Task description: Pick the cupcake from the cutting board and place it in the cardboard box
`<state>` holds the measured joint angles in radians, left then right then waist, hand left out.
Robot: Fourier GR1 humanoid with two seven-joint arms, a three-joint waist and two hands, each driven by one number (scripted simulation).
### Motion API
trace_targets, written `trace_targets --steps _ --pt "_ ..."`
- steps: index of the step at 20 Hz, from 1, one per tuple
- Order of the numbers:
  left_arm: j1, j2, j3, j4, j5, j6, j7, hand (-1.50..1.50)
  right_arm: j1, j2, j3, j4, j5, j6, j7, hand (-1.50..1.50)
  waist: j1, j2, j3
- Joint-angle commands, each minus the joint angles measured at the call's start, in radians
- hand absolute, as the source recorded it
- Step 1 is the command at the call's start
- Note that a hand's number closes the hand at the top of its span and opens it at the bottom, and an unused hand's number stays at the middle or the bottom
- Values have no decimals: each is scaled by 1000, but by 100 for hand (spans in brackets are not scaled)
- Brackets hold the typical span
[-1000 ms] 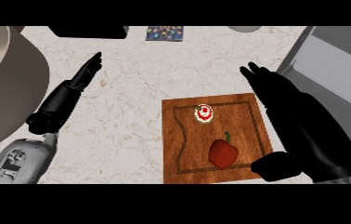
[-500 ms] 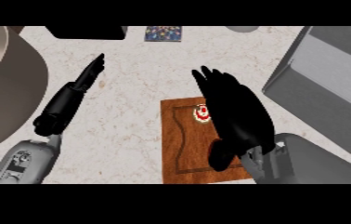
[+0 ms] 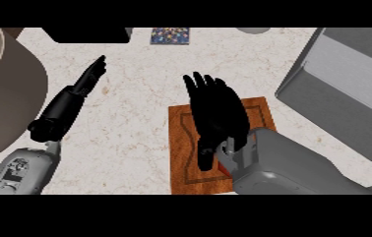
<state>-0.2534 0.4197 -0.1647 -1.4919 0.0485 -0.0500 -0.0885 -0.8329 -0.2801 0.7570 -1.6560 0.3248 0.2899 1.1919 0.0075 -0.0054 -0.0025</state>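
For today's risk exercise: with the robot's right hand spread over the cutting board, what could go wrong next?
1. The open right hand hides the cupcake, so closing could miss or squash it.
2. A red object lies on the cutting board under the wrist and might get knocked.
3. Carrying toward the grey box could clip its near wall.

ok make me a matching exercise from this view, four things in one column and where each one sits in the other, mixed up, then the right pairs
Things:
1. right hand
2. left hand
3. cutting board
4. box

Places:
A. at the view's right edge
B. on the counter at lower centre, partly hidden by a hand and forearm
C. open, fingers straight, over the cutting board
D. open, over the counter at the view's left

Pairs: 1-C, 2-D, 3-B, 4-A
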Motion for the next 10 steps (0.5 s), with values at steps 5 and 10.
trace_targets --steps 5,10 --pt "3 6 17 -35 3 -21 27 0 -51 109 8 116 98 56 223 -150 -5 0 1" --pt "31 1 31 -25 14 -42 1 0 -12 102 3 182 130 81 163 -150 -6 1 1"
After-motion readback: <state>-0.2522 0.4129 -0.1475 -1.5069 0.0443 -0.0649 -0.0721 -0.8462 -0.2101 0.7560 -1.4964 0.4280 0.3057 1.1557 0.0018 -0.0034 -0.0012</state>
